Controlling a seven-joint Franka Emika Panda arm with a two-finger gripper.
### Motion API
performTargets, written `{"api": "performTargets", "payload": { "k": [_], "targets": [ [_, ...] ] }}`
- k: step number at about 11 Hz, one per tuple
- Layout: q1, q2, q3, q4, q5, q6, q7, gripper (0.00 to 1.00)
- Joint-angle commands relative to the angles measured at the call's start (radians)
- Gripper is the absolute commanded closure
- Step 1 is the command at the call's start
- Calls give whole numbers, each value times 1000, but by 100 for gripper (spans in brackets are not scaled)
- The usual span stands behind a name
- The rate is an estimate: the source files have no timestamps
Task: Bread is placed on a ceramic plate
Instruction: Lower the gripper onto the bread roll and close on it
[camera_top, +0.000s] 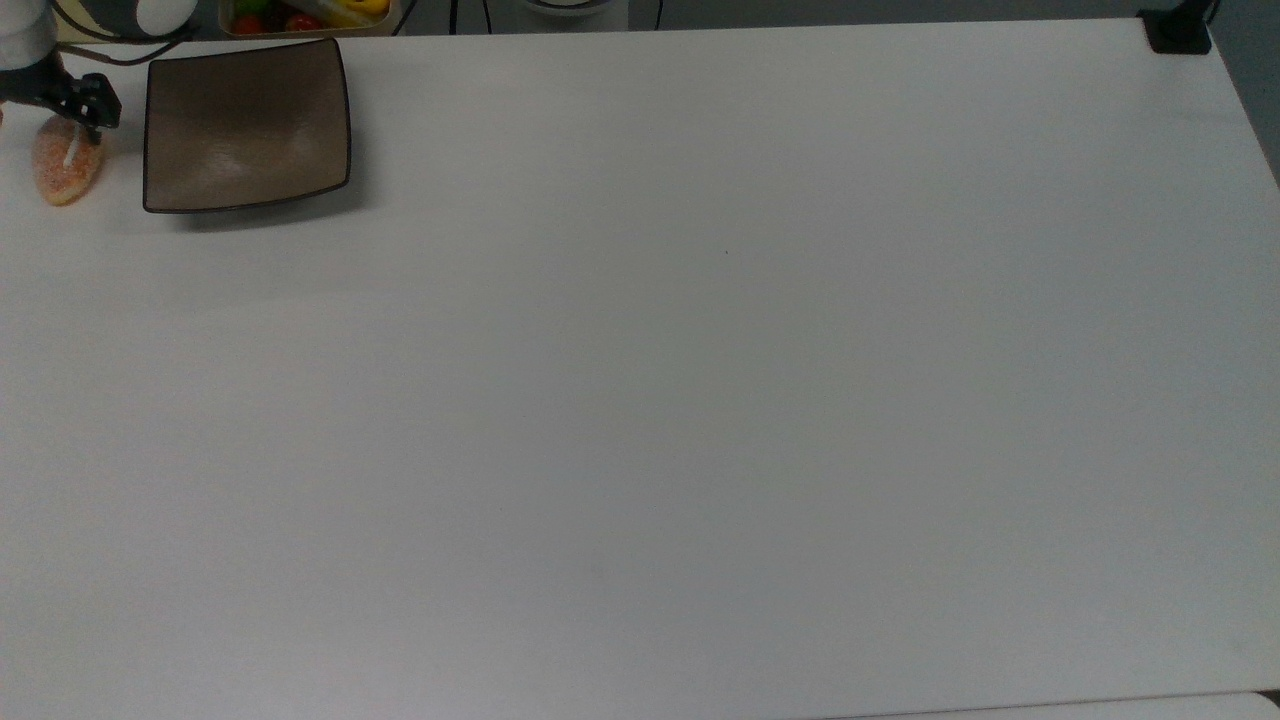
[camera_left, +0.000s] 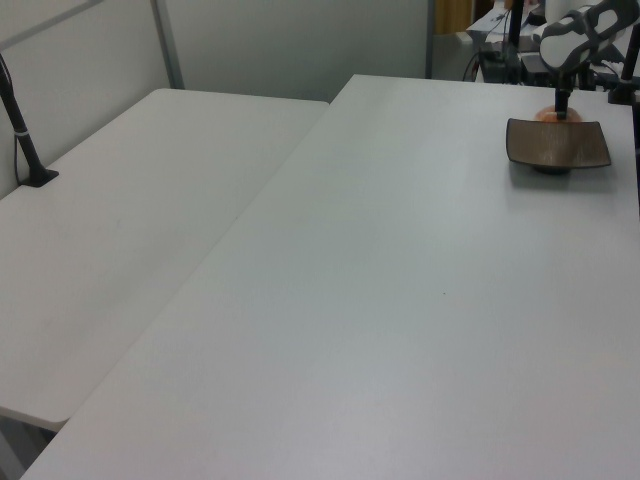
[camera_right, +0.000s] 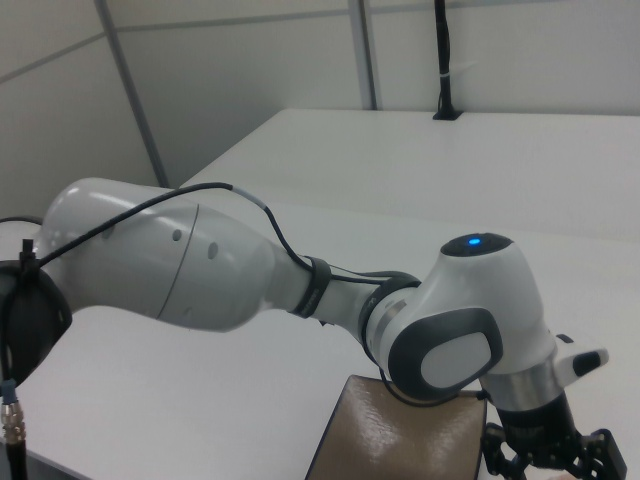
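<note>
The bread (camera_top: 68, 170) lies on the table just beside the ceramic plate (camera_top: 246, 125), on the top view's left; it looks light and soft, best pinched gently across its narrow middle by the gripper (camera_top: 88, 122) at its far end.

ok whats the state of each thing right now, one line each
bread: lying on the table, off the plate, claw at its far end
ceramic plate: flat on the table, nothing on it
claw: down at the bread
fruit basket: behind the plate, holding fruits
</note>
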Motion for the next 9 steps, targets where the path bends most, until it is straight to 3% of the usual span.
{"api": "performTargets", "payload": {
  "k": [1,2,3,4,5,9],
  "targets": [
    [8,15,1,-31,0,54,7,0],
    [8,21,1,-37,-1,55,7,1],
    [7,20,1,-37,0,55,7,29],
    [7,19,1,-37,2,55,7,51],
    [5,18,1,-36,2,55,5,58],
    [1,-5,1,-22,26,49,4,59]
  ]
}}
